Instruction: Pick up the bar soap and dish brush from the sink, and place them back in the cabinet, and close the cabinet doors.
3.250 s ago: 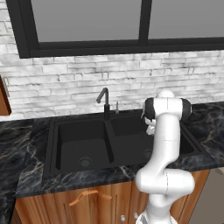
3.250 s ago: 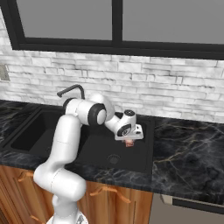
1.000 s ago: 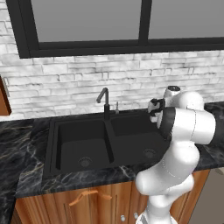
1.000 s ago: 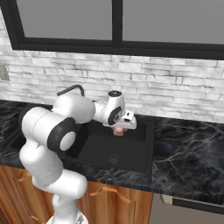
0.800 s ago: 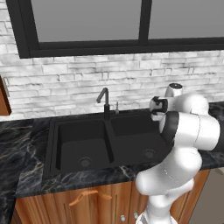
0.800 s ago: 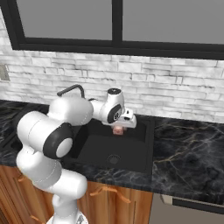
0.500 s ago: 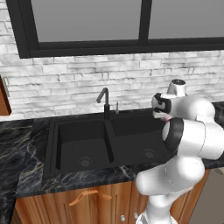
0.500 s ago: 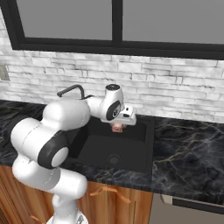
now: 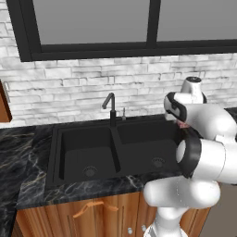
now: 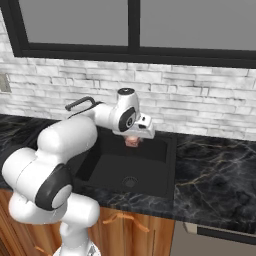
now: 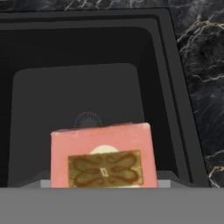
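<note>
While above the sink [image 10: 165,150], end effector [image 10: 133,141] apparently grips bar soap [image 11: 103,162].

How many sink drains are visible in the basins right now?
2: one drain in the left basin of the sink, one drain in the right basin, which sits below the held bar soap.

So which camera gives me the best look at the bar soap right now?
The hand view: the bar soap sits large and close above the sink basin. The right base view shows it small under the hand; the left base view shows a pink sliver behind the arm.
</note>
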Robot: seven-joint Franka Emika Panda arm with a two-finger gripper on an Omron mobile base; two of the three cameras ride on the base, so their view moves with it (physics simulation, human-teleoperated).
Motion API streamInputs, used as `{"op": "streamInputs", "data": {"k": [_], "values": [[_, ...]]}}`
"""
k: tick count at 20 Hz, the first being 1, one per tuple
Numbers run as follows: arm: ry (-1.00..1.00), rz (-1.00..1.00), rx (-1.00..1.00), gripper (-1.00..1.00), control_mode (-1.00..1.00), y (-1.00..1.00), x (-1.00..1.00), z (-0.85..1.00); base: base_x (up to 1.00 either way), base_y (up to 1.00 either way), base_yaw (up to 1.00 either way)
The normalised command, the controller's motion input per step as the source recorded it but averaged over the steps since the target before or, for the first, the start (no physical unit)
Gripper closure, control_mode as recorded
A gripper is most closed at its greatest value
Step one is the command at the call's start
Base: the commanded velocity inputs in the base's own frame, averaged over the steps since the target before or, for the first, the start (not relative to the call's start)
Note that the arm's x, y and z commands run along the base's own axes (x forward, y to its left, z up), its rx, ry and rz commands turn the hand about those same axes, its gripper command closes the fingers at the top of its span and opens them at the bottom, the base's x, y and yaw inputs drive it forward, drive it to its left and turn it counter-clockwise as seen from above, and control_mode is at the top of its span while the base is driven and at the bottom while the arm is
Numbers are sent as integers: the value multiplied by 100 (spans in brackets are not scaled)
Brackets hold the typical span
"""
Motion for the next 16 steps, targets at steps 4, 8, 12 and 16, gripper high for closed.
{"op": "streamInputs", "data": {"k": [4, 8, 12, 16], "values": [[0, -3, 0, 100, -100, 8, -31, 32, 0, 0, 0], [0, -1, 0, 100, -100, 13, -36, 25, 0, 0, 0], [0, 0, 0, 100, -100, 24, -36, 15, 0, 0, 0], [0, 0, 0, 100, -100, 24, -31, 8, 0, 0, 0]]}}
